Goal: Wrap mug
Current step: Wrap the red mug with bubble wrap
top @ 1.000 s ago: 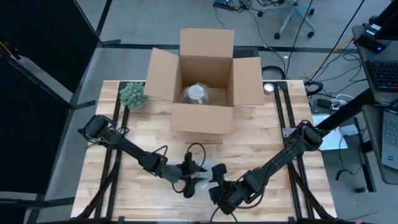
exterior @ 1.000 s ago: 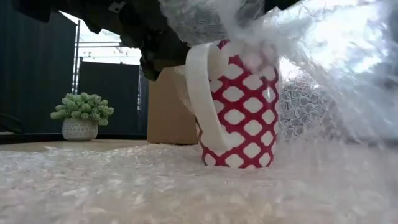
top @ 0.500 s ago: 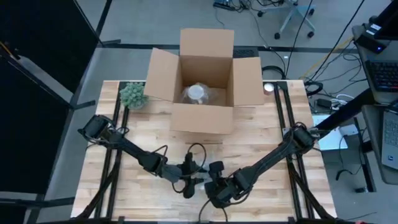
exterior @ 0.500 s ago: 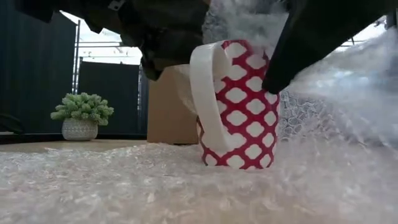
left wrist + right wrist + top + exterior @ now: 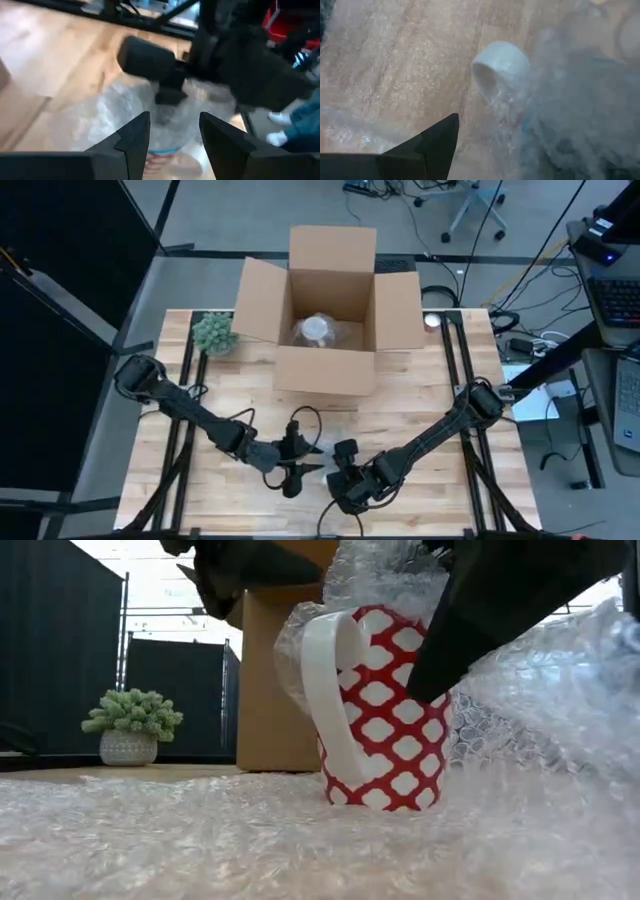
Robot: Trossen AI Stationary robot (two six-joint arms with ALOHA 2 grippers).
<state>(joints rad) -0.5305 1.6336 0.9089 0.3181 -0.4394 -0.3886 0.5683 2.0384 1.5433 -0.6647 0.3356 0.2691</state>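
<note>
A red mug with white shapes (image 5: pixel 385 710) stands upright on a sheet of bubble wrap (image 5: pixel 200 840) near the table's front edge, its white handle (image 5: pixel 325 690) facing the low camera. A flap of the wrap (image 5: pixel 385 575) is draped over the mug's top and down its right side. My right gripper (image 5: pixel 430 670) is at the mug's upper right, open at the wrap. My left gripper (image 5: pixel 175 120) hangs open above and left of the mug, touching nothing; it also shows in the high view (image 5: pixel 297 470). My right gripper presses the folded-over flap of bubble wrap (image 5: pixel 545 115) against the mug's top. One finger (image 5: pixel 425 147) shows; the wrap hides the other. The fingers slant down from the table's right. The flap lies slack over the mug's rim and handle (image 5: pixel 501 65).
An open cardboard box (image 5: pixel 330 310) with a wrapped item inside stands at the table's far middle. A small potted plant (image 5: pixel 213 332) sits at the far left. Bare wood lies between the box and the wrap.
My right gripper has carried the raised flap of bubble wrap toward the table's left and down onto the mug's top. My left gripper has risen from beside the mug's rim and drawn back toward the left. The mug has stayed upright in place.
</note>
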